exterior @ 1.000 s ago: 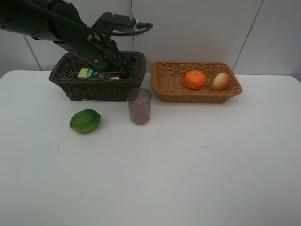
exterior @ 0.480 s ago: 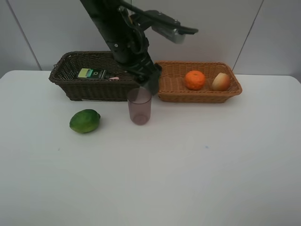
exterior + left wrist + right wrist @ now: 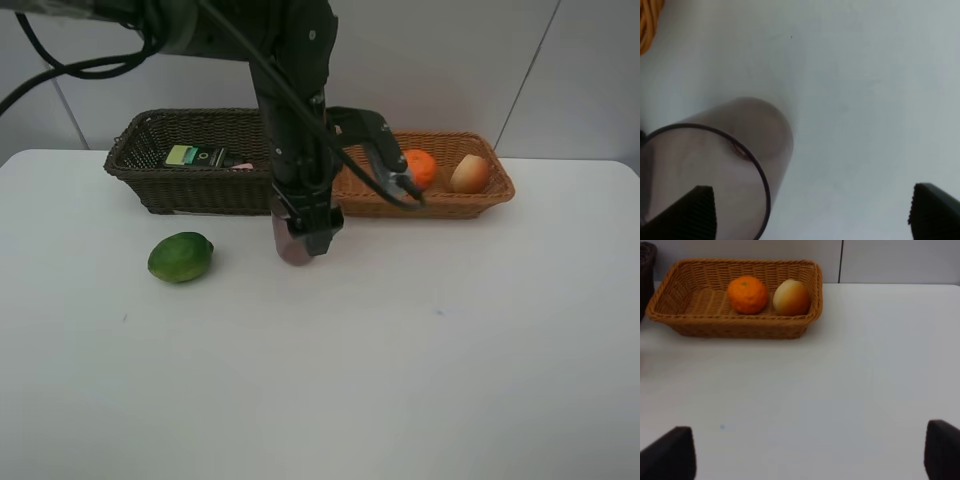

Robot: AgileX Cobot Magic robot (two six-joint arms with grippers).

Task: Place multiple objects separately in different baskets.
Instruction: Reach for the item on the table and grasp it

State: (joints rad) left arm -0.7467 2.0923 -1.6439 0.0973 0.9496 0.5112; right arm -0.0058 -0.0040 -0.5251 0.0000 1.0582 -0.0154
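exterior high: left gripper (image 3: 366,218) spread wide, one finger low just beside the upright mauve cup (image 3: 288,248) on the table (image 3: 450,350) | left wrist: cup at one fingertip (image 3: 692,212), contact unclear, other fingertip well apart | right wrist: right gripper (image 3: 805,455) spread, holding nothing, tan basket (image 3: 670,315) well apart

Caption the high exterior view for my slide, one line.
Open left gripper at the mauve cup; lime on the table; tangerine and apple in the tan basket.
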